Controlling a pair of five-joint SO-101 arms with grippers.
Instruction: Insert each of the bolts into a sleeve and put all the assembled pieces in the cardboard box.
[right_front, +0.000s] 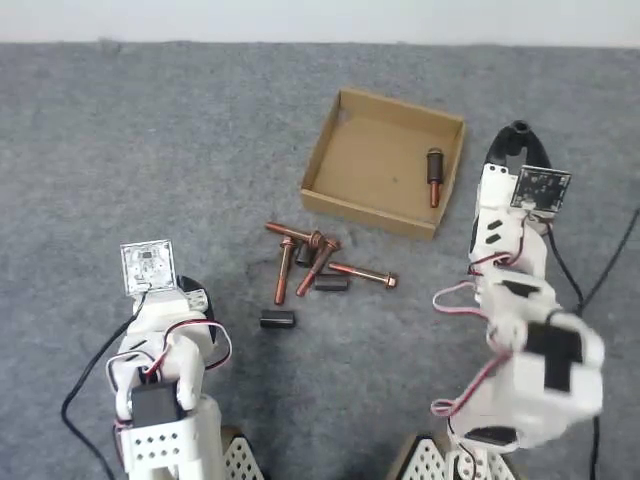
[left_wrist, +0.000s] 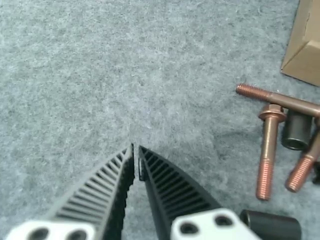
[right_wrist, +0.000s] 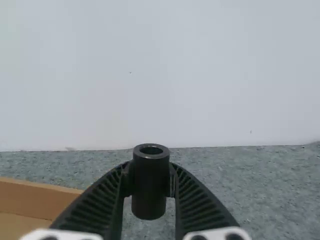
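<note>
Several copper bolts (right_front: 318, 265) lie in a loose pile on the grey carpet in front of the cardboard box (right_front: 325, 150). Black sleeves lie among them, one (right_front: 278, 320) nearest the arms and another (right_front: 331, 283) beside the pile. Inside the box lies one bolt with a sleeve on it (right_front: 435, 176). My right gripper (right_front: 518, 138) is raised beside the box's right wall, shut on an upright black sleeve (right_wrist: 150, 182). My left gripper (left_wrist: 135, 148) is shut with nothing in it, low over bare carpet left of the bolts (left_wrist: 266, 150) and a sleeve (left_wrist: 296, 131).
A white wall (right_wrist: 160, 65) stands behind the carpet's far edge. Open carpet stretches left of the pile and between the two arm bases. Another sleeve (left_wrist: 272, 226) lies close by the left gripper's side.
</note>
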